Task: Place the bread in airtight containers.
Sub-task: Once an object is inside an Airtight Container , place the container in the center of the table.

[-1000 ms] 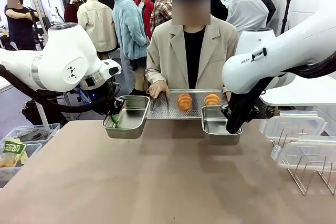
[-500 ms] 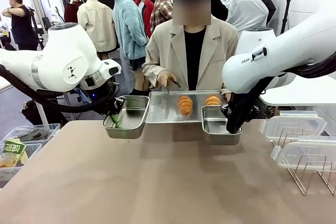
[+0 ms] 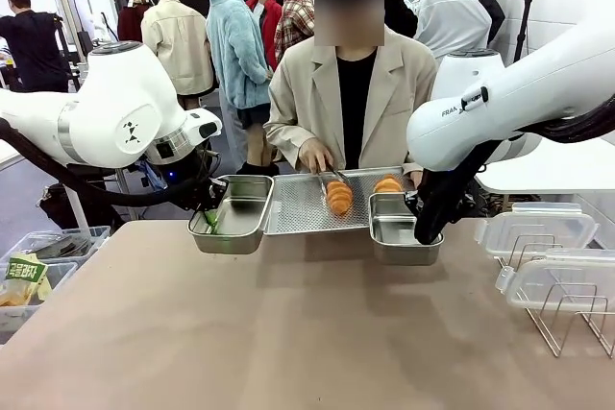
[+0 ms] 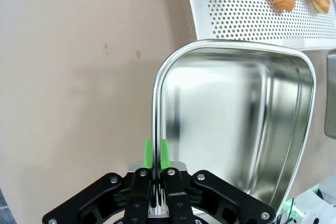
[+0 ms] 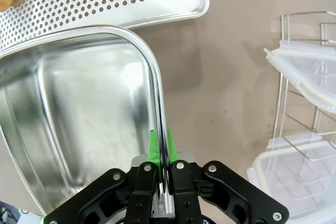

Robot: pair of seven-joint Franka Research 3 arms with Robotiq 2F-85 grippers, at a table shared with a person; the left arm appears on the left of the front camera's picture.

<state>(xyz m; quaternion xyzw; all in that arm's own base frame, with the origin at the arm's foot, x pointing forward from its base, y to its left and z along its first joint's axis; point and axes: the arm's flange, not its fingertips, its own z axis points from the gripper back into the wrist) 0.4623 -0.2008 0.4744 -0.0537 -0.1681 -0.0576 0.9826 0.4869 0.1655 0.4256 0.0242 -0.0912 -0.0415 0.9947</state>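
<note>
- Between our two steel containers lies the perforated tray. It carries two bread rolls: the middle roll and the right roll, which sits just behind the right container.
- The person's hand holds tongs at the middle roll.
- Our left gripper is clamped on the rim of the left container. Our right gripper pinches the right container's rim.
- Two translucent lids rest on a wire rack at the table's right.
- We read "FRAN" on the right arm.
</note>
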